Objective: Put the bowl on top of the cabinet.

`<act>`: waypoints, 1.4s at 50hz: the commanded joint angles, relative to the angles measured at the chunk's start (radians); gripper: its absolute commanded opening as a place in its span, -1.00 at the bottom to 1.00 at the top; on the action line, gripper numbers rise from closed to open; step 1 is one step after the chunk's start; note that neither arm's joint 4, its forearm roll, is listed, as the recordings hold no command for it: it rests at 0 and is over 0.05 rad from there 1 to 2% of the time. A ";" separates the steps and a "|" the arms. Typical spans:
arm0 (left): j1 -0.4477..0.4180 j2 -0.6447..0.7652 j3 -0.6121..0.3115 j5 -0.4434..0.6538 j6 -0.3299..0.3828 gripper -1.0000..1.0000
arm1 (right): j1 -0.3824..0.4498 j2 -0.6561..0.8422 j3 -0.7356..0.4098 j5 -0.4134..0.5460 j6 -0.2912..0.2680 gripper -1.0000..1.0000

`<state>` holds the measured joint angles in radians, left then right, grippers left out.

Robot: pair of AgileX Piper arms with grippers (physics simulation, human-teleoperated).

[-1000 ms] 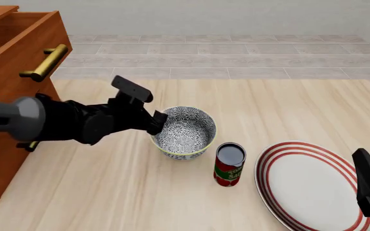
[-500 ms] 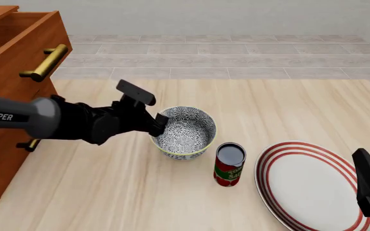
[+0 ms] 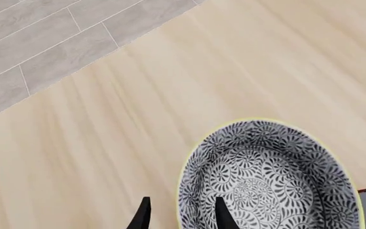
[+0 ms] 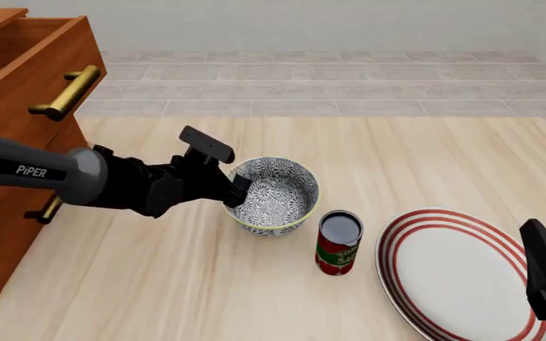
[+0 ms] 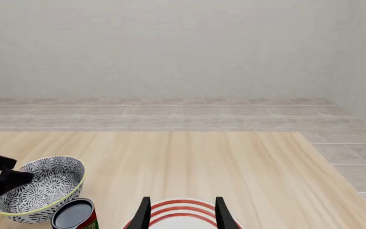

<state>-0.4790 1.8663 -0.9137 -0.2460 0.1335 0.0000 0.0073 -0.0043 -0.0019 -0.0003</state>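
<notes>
While our left gripper (image 3: pixel 179 215) straddles the rim of the bowl (image 4: pixel 273 195), one fingertip (image 3: pixel 220 213) sits inside the patterned wall and the other outside it, with a gap showing on either side of the rim, so we judge the jaws parted and not yet clamped. We are at the grasping step. The bowl stands on the table (image 4: pixel 254 284), with the can (image 4: pixel 338 242) just beside it and the red-ringed plate (image 4: pixel 458 273) beyond the can. The cabinet (image 4: pixel 17 128) rises on the bowl's other side, behind our left arm. Next we would pinch the rim, then lift high enough to clear the cabinet's top. Our right gripper (image 5: pixel 181 212) hovers over the plate, fingers apart and holding nothing.
</notes>
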 commanded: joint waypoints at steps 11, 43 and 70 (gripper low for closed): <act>-0.002 0.054 -0.013 -0.026 0.007 1.00 | 0.000 0.000 0.000 0.000 0.000 1.00; -0.007 -0.058 0.056 -0.049 0.010 -1.00 | 0.000 0.000 0.000 0.000 0.000 1.00; 0.004 -0.405 0.182 0.014 -0.042 -1.00 | 0.000 0.000 0.000 0.000 0.000 1.00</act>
<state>-0.4727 1.6030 -0.7784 -0.2607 0.0967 0.0001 0.0074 -0.0043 -0.0019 -0.0004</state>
